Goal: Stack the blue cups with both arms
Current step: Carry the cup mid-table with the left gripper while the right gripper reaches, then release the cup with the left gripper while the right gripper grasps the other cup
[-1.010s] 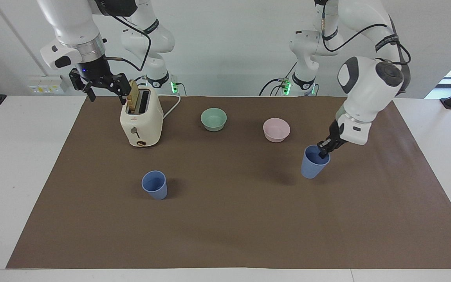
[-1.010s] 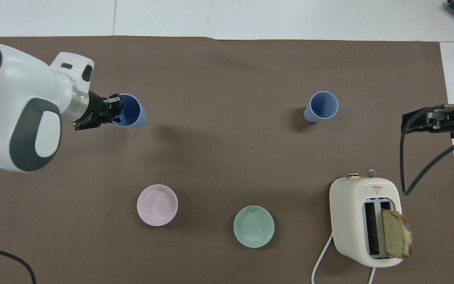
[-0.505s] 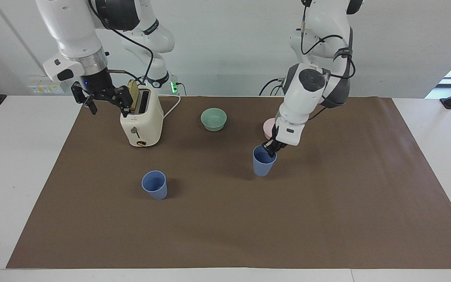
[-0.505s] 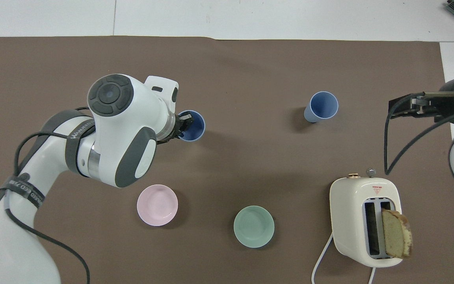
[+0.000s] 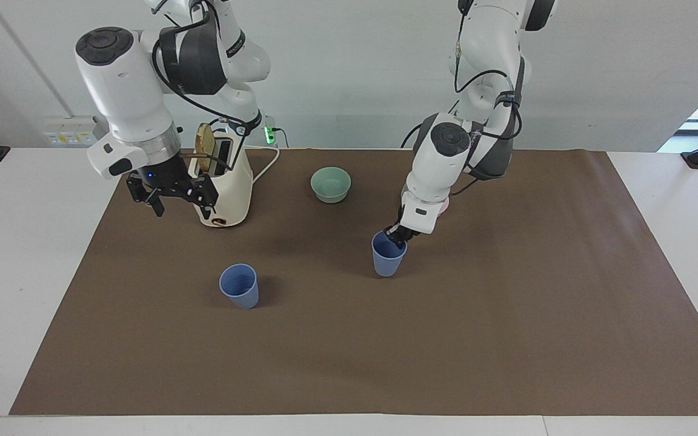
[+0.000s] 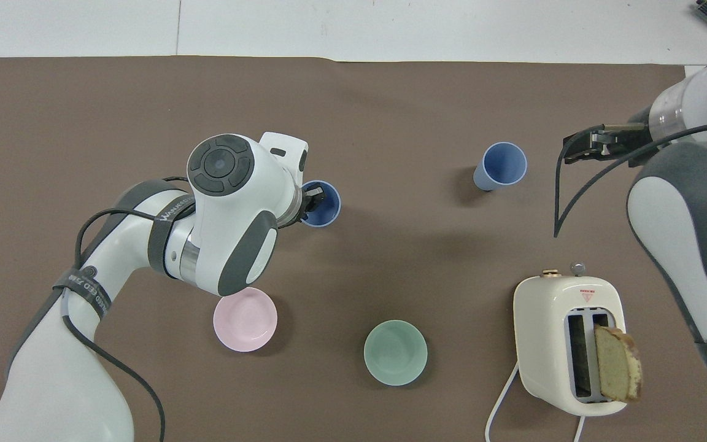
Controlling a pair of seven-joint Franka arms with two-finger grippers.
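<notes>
My left gripper [image 5: 396, 236] [image 6: 312, 201] is shut on the rim of one blue cup [image 5: 388, 255] [image 6: 324, 207] and holds it upright, low over the middle of the brown mat; I cannot tell whether it touches the mat. The other blue cup [image 5: 240, 286] [image 6: 501, 166] stands alone on the mat toward the right arm's end, farther from the robots than the toaster. My right gripper [image 5: 182, 211] [image 6: 577, 150] is open and empty, in the air beside the toaster, over the mat near the standing cup.
A cream toaster [image 5: 228, 194] [image 6: 568, 341] with a bread slice [image 5: 205, 145] [image 6: 617, 371] in one slot stands near the right arm's base. A mint-green bowl [image 5: 331, 183] [image 6: 395, 353] and a pink bowl [image 6: 245, 319] sit nearer to the robots than the cups.
My left arm has carried its blue cup from the left arm's end toward the middle of the mat. My right gripper has come down from beside the toaster's top toward the standing cup.
</notes>
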